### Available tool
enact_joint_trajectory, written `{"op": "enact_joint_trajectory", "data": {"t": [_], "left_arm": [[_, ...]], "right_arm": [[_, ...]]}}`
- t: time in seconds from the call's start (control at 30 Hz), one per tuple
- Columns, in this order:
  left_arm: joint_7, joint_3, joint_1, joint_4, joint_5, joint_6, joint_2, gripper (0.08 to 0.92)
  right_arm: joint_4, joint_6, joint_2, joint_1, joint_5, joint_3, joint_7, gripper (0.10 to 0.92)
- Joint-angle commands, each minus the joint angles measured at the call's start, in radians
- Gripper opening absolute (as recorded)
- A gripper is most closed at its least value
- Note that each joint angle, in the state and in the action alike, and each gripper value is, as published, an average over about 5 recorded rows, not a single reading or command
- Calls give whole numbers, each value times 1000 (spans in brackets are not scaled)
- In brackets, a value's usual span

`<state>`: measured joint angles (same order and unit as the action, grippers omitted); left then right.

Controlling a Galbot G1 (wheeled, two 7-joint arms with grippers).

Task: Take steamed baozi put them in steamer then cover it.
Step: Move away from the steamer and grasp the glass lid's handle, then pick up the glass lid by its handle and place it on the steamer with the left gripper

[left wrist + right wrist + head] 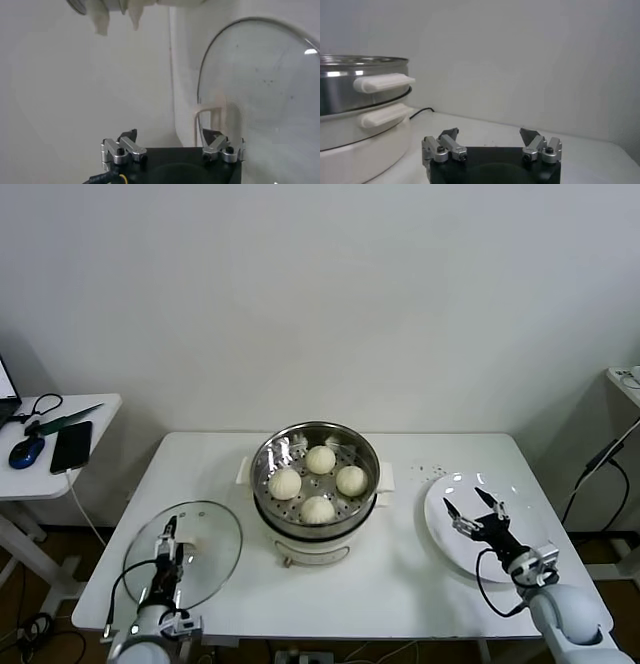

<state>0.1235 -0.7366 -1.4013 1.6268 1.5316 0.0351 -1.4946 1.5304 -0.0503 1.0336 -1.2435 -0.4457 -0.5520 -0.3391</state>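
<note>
All four buns sit in the steamer; the lid lies flat on the table.

I see my left gripper [170,536] spread open over the cover [205,559] near the table's [400,584] front-left corner, my right gripper [474,510] spread open over the white plate [440,529] by the right edge. The steamed baozi [318,509] rest inside the steamer [316,484] at the table's centre, uncovered.

A white plate [445,529] lies on the white table [400,584]; a phone [72,446] and mouse [26,451] rest on a side table [100,409].
</note>
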Motion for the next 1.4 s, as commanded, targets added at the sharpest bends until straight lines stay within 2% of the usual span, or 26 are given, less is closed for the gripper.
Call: {"op": "enact_joint_trajectory", "data": {"t": [0.03, 0.27, 0.37, 0.93, 1.13, 1.27, 1.4], "left_arm": [[53, 6, 91, -110, 30, -12, 1, 823], [69, 4, 110, -132, 28, -23, 6, 823], [65, 1, 108, -138, 25, -20, 10, 792], [40, 7, 84, -99, -22, -12, 20, 308], [33, 17, 37, -1, -70, -31, 33, 161], [18, 30, -25, 120, -111, -84, 52, 151], [8, 39, -97, 259, -127, -201, 76, 151]], "right_arm": [[-1, -3, 11, -10, 22, -4, -1, 823], [-3, -9, 21, -20, 40, -3, -10, 823], [-3, -10, 23, -24, 47, -3, -17, 823], [-16, -23, 39, -24, 77, -5, -29, 823], [-18, -26, 36, -22, 76, -6, -30, 823], [-22, -28, 34, -18, 76, -7, -30, 823], [-27, -30, 30, -13, 76, -7, -30, 823]]}}
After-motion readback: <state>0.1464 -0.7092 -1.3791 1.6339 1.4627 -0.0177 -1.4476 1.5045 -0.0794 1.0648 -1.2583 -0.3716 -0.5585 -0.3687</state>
